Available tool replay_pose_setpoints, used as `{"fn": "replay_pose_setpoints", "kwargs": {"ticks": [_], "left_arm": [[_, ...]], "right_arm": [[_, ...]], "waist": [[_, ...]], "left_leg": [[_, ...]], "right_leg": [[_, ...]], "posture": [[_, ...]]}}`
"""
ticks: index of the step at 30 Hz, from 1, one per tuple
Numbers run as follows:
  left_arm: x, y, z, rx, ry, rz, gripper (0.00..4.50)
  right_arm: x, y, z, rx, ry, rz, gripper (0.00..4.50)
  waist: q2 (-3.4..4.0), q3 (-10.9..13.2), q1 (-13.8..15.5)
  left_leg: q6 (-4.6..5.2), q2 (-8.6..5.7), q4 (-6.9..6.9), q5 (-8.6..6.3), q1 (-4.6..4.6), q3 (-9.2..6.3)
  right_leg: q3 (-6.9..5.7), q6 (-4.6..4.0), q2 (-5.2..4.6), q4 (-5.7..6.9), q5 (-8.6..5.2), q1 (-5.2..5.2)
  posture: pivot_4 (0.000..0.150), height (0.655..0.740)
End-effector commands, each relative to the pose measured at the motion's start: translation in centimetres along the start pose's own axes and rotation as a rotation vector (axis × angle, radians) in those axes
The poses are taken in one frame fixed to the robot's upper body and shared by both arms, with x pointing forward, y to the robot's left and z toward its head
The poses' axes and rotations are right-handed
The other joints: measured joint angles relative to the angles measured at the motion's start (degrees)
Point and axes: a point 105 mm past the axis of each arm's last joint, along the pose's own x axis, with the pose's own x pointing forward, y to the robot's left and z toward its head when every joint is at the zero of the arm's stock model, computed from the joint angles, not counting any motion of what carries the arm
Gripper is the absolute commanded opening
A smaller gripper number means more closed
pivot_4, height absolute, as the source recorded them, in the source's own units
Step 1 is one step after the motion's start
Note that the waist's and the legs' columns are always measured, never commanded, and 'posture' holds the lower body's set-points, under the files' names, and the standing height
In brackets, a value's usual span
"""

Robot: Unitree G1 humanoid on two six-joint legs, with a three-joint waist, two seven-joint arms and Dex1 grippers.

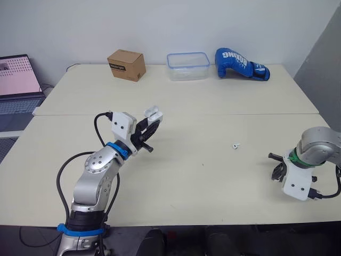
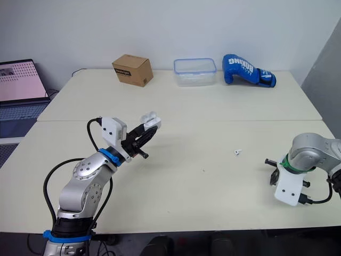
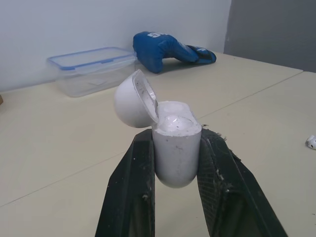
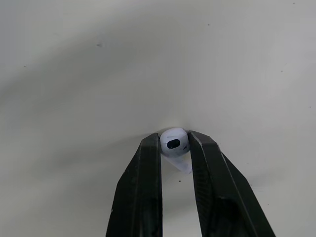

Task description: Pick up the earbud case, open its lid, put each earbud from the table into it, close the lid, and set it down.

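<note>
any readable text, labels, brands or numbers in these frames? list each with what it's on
Nothing can be quoted; no text here is legible.
blue boxing glove: white block lettering, too blurred to read.
cardboard box: dark printed label on its front face, too small to read.
laptop: pink pattern on the screen, no legible words.
earbud case: no markings visible.
earbud: no markings visible.

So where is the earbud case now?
In both eye views the earbud case is on the robot's left, held above the table by the left end effector.
</note>
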Motion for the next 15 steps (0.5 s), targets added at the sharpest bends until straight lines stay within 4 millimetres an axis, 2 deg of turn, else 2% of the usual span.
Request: {"fn": "replay_pose_setpoints", "kwargs": {"ticks": [1, 6, 8, 9, 10, 12, 15], "left_arm": [[0.1, -0.1, 1.9, 0.041, -0.06, -0.009, 0.76], [0.2, -0.2, 1.8, 0.039, -0.061, -0.009, 0.76], [0.3, -0.2, 1.9, 0.039, -0.063, -0.009, 0.76], [0.3, -0.2, 1.9, 0.04, -0.064, -0.009, 0.76], [0.3, -0.3, 1.9, 0.042, -0.065, -0.011, 0.76], [0.3, -0.5, 1.9, 0.048, -0.071, -0.022, 0.76], [0.7, -1.1, 1.6, 0.066, -0.073, -0.057, 0.76]], "right_arm": [[-0.8, 0.1, -0.6, 0.004, 0.029, -0.005, 0.52], [-1.0, -0.3, -0.5, 0.034, 0.014, -0.034, 0.45], [-1.5, -0.7, -0.3, 0.105, -0.011, -0.072, 0.45], [-2.0, -1.2, -0.2, 0.205, -0.046, -0.114, 0.45], [-2.5, -2.2, 0.1, 0.311, -0.099, -0.159, 0.45], [-4.3, -5.6, 0.7, 0.604, -0.287, -0.319, 0.45], [-8.1, -10.2, 0.4, 0.93, -0.552, -0.604, 0.45]], "waist": [[0.0, 0.0, -0.05], [0.0, 0.0, -0.15], [0.0, 0.0, -0.2], [0.0, 0.0, -0.23], [0.0, 0.0, -0.22], [-0.01, 0.0, -0.25], [-0.01, 0.0, -0.64]], "left_leg": [[0.0, 0.0, 0.0, 0.0, 0.0, 0.0], [0.0, 0.0, 0.0, 0.0, 0.0, 0.0], [0.0, 0.0, 0.0, 0.0, 0.0, 0.01], [0.0, 0.0, 0.0, 0.0, 0.0, 0.01], [0.0, 0.01, 0.0, 0.0, 0.0, 0.0], [0.01, 0.05, 0.02, 0.0, -0.01, -0.04], [0.01, 0.11, 0.08, 0.0, 0.04, -0.03]], "right_leg": [[0.0, 0.0, 0.0, 0.0, 0.0, 0.0], [0.01, 0.0, 0.0, 0.0, 0.0, 0.0], [0.01, 0.0, 0.0, 0.0, 0.0, 0.0], [0.02, 0.0, 0.0, 0.01, 0.0, 0.0], [0.02, 0.0, 0.0, 0.02, 0.0, 0.0], [0.02, -0.01, -0.01, 0.03, 0.01, 0.0], [0.1, -0.02, -0.02, 0.26, 0.01, -0.02]], "posture": [[0.15, 0.74], [0.15, 0.74], [0.15, 0.74], [0.15, 0.74], [0.15, 0.74], [0.15, 0.74], [0.15, 0.74]]}}
